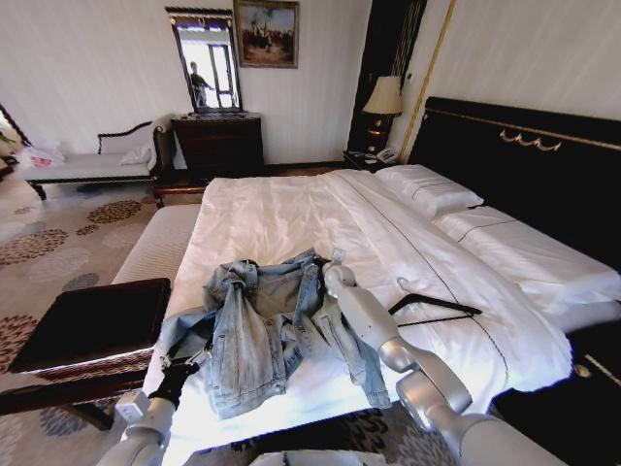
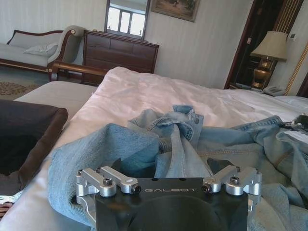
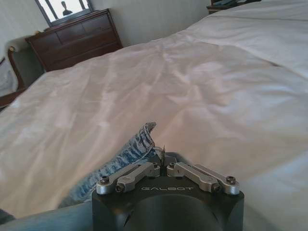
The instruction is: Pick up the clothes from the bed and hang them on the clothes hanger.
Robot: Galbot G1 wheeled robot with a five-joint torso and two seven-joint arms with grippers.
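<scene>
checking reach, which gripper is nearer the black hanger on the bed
Right. The right gripper sits at the denim jacket's collar edge, beside the hanger. The left gripper is at the jacket's left edge.

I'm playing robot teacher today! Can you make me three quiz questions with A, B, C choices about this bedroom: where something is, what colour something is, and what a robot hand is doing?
1. Where is the clothes hanger?
A. on the bed
B. on the dresser
C. on the carpet

2. What colour is the jacket?
A. red
B. light blue
C. green

3. What is the right gripper doing?
A. pinching the jacket's edge
B. holding the lamp
C. lifting a pillow

Answers: 1 A, it lies on the white sheet. 2 B, faded blue denim. 3 A, its fingers close on a fold of denim.
</scene>
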